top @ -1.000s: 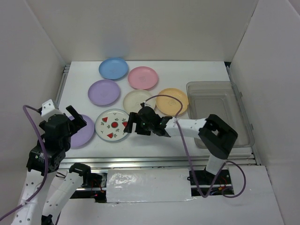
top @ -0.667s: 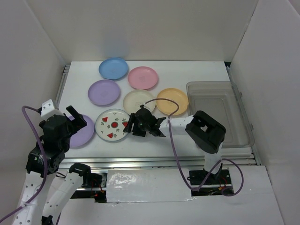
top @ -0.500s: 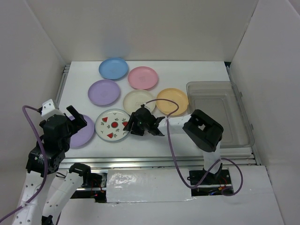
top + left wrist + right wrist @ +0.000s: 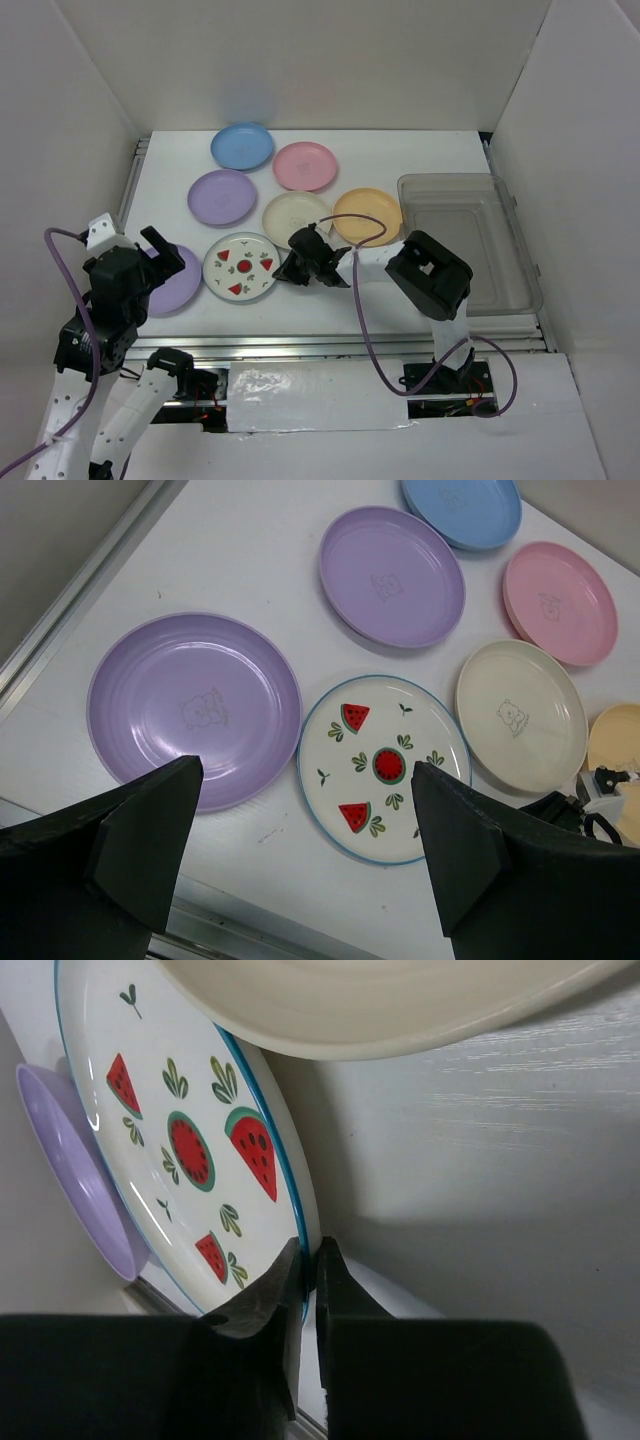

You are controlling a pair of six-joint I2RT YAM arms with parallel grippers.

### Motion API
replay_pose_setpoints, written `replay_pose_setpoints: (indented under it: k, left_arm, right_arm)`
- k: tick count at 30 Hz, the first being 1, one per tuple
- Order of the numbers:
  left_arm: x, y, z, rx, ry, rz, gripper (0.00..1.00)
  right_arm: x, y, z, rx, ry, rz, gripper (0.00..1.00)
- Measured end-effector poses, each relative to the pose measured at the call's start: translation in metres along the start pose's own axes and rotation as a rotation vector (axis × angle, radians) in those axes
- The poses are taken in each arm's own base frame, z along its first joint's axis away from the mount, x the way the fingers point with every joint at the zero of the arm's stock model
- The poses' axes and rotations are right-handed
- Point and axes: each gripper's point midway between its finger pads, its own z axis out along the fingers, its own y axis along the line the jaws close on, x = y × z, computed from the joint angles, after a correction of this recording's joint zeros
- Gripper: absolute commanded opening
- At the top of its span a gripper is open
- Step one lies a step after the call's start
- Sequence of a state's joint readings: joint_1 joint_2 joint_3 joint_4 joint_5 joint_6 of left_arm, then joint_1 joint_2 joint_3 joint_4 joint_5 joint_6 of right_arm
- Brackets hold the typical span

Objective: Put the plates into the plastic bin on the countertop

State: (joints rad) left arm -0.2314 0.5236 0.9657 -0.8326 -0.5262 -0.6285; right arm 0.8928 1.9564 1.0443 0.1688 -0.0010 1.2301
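Seven plates lie on the white countertop [image 4: 420, 150]: blue [image 4: 242, 146], pink [image 4: 305, 166], purple [image 4: 222, 196], cream [image 4: 296, 213], orange [image 4: 368, 216], a second purple [image 4: 180, 285] and a white fruit-print plate [image 4: 238, 266]. My right gripper [image 4: 285, 268] is shut on the fruit-print plate [image 4: 190, 1150], its fingertips [image 4: 290, 1270] pinching the blue-edged right rim, one above and one below. My left gripper [image 4: 305, 772] hangs open above the gap between the near purple plate [image 4: 195, 710] and the fruit-print plate [image 4: 385, 765]. The clear plastic bin [image 4: 460, 183] sits at the right, nothing in it.
White walls close in the countertop on three sides. A metal rail [image 4: 300, 345] runs along the near edge, another [image 4: 132, 180] along the left side. A purple cable [image 4: 345, 215] loops over the cream and orange plates.
My right gripper has gone from open to shut on the fruit-print plate's rim, and the right arm's elbow has swung left. The left arm has stayed put.
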Motion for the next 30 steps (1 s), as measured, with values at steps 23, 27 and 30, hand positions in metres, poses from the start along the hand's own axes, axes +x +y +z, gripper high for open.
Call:
replay_pose_setpoints:
  k: [23,27,30]
  left_arm:
    - [-0.002,0.002,-0.005,0.012,-0.022,-0.014,0.99]
    - [-0.003,0.002,-0.005,0.012,-0.023,-0.015,0.99]
    - [-0.003,0.002,-0.006,0.012,-0.027,-0.017,0.99]
  right_arm:
    - [0.006,0.025,-0.120,-0.181,-0.014,-0.123,0.00]
    - [-0.016,0.042,-0.159,-0.278,-0.048,-0.104,0.00]
    - [-0.058,0.036,-0.190,-0.294,-0.144,-0.057,0.00]
